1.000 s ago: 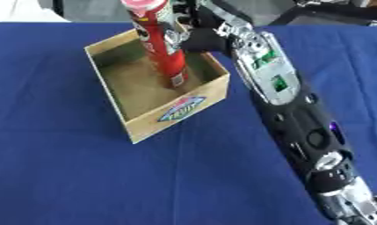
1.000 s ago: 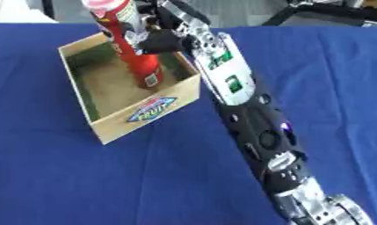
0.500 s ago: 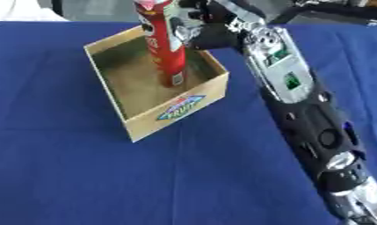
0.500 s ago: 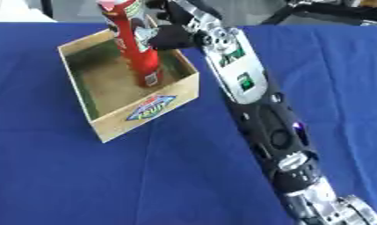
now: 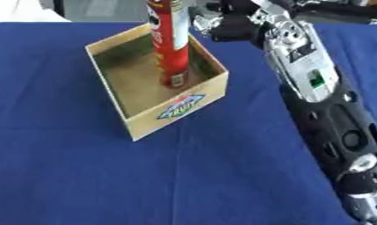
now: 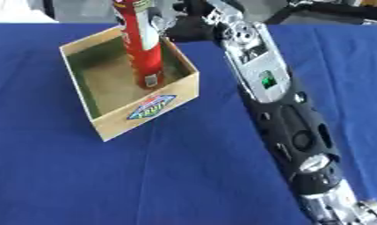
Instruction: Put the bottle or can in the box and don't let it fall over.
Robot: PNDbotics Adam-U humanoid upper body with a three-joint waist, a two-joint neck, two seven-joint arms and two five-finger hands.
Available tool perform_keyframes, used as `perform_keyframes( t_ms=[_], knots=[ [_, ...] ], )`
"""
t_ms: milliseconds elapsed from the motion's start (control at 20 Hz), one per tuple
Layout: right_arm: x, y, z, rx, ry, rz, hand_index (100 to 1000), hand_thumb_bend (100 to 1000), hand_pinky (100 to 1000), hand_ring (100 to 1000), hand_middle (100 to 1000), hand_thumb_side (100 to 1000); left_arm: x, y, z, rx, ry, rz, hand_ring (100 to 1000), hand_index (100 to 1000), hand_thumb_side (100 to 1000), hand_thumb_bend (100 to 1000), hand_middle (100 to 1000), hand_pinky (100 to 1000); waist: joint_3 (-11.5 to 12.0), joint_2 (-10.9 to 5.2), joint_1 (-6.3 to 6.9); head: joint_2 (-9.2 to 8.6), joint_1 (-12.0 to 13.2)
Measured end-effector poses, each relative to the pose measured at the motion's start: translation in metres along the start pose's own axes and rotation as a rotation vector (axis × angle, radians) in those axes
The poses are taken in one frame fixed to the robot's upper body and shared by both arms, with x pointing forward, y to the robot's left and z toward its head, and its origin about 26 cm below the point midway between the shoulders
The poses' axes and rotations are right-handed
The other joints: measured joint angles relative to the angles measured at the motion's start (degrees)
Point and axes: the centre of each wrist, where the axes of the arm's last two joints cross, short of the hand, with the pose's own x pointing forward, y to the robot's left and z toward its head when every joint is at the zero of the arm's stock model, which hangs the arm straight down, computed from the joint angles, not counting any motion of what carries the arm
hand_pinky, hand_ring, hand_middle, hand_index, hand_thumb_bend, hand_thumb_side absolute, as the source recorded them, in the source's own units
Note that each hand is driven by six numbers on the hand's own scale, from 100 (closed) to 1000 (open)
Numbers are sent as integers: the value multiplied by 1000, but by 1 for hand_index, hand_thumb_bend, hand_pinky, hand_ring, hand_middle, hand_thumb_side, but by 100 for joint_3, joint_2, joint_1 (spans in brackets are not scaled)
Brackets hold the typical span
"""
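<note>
A tall red can (image 5: 171, 48) with a small label near its base stands upright inside an open cardboard box (image 5: 178, 109), a little right of the box's middle. The can's top runs out of the picture. My right hand (image 5: 220, 27) hovers just to the right of the can's upper part, level with the box's far rim. Its fingers (image 6: 159, 20) are spread close beside the can, and a narrow gap shows between them and it. The left hand shows in neither view.
My right arm (image 5: 322, 101) stretches from the lower right corner up to the box's far side. The box, with a coloured logo on its front wall, sits on a blue tablecloth (image 5: 91, 176). Dark equipment shows past the table's far edge.
The can was tilted with my right hand open beside it. Now it stands straight on the box floor, and the hand has drawn slightly right.
</note>
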Motion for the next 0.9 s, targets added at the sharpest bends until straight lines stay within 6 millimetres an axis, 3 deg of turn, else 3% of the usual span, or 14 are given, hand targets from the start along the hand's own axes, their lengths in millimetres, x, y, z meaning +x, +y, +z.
perform_keyframes(
  t_ms=[400, 900],
  knots=[
    [7, -15, 21, -45, -22, -14, 1000, 100, 1000, 1000, 1000, 100, -2, 2, 1, 5, 4, -12, 542, 755, 587, 339, 679, 693, -147, -147, 31, 99, 117],
    [8, -38, 73, -137, -9, -37, 1000, 100, 1000, 998, 1000, 100, -3, 5, 1, 4, -3, -28, 545, 756, 578, 345, 680, 693, -256, -254, 43, 178, 327]
  ],
)
